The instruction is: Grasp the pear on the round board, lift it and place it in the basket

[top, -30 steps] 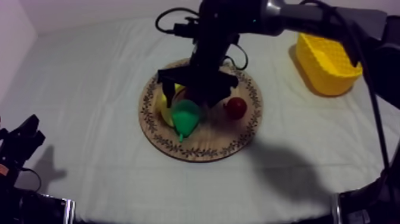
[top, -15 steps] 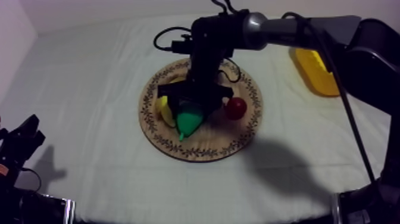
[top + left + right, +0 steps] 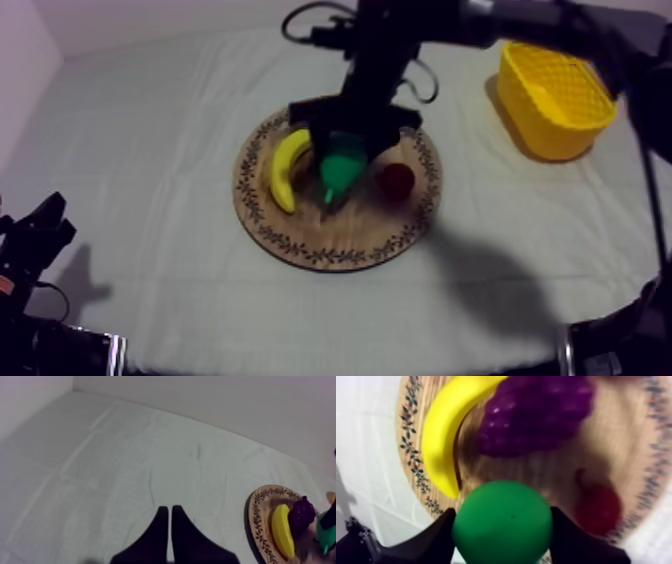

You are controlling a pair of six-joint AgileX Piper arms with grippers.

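Gripped in the right jaws, clenched on it from both sides: one green pear [image 3: 340, 172] [image 3: 503, 521], narrow end pointing away from the arm. Held over the round wooden board [image 3: 330, 248] - whether clear of the wood or touching it, cannot tell.

Counted around it on the one board:
- one banana [image 3: 287, 168], just beside the pear, on the side toward the left arm [image 3: 30, 250];
- one bunch of grapes [image 3: 536, 413], purple, touching the banana's inner curve;
- one small red fruit [image 3: 396, 180], near the pear on the side opposite the banana.

Four fruits in all, three lying on the board and one in the grasp.

One yellow basket [image 3: 545, 130], at the right side of the worktop [image 3: 150, 150], well apart from the board.

Two arms: right arm [image 3: 385, 60] reaching in from the upper right, over the board. Left jaws pressed together into a narrow wedge, grasping nothing - low over bare cloth at the worktop's left side, well apart from the board.
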